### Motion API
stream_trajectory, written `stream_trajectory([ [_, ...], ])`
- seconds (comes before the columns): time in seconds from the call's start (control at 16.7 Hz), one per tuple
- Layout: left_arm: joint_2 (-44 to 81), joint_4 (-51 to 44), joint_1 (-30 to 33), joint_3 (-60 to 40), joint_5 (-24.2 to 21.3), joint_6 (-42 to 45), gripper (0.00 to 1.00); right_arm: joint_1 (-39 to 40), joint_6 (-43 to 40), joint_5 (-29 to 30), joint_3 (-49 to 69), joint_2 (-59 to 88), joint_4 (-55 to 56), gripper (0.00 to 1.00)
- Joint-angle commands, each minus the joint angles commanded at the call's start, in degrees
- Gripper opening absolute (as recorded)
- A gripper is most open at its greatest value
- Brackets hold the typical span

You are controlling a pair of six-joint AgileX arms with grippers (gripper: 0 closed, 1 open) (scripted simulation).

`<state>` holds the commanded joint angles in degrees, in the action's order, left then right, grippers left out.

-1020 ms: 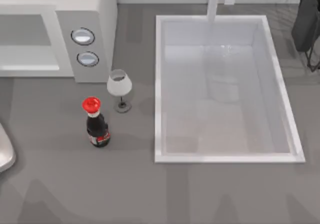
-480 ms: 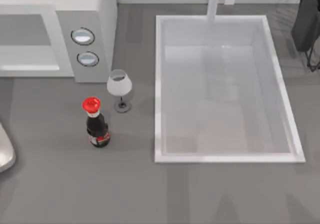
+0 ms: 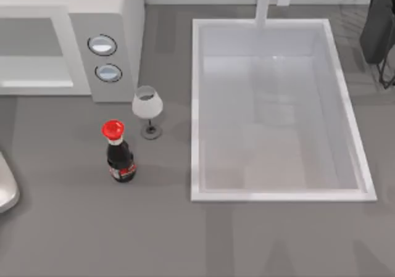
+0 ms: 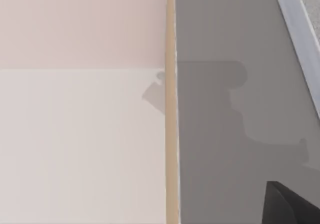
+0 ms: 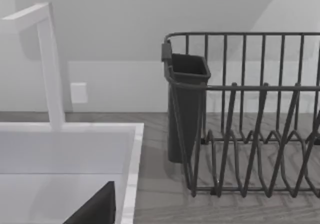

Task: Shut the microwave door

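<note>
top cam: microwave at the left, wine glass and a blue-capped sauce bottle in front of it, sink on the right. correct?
One thing is off: the bottle's cap is red, not blue, as the top view shows. The sauce bottle stands beside the wine glass, both in front of the microwave at the left, with the sink on the right.

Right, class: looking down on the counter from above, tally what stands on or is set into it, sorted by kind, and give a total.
Microwaves: 1, the microwave at the counter's left rear.
Bottles: 1, the red-capped dark bottle.
Glasses: 1, the wine glass.
Sinks: 1, the white sink.
Dish racks: 1, the dark wire dish rack.
Total: 5.
</note>
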<state>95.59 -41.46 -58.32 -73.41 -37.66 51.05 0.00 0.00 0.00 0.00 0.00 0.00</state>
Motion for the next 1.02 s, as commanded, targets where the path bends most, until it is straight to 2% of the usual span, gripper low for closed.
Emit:
stream_trajectory([
  [0.18, 1.5, 3.9, -0.1, 3.1, -0.1, 0.1, 0.00, 0.0, 0.0, 0.0, 0.0, 0.0, 0.0, 1.00],
  [0.54, 6.6, 20.3, -0.4, 13.2, -0.2, 0.3, 0.00, 0.0, 0.0, 0.0, 0.0, 0.0, 0.0, 1.00],
  [1.02, 6.4, 22.7, 0.5, 15.9, 0.1, -0.4, 0.00, 0.0, 0.0, 0.0, 0.0, 0.0, 0.0, 1.00],
])
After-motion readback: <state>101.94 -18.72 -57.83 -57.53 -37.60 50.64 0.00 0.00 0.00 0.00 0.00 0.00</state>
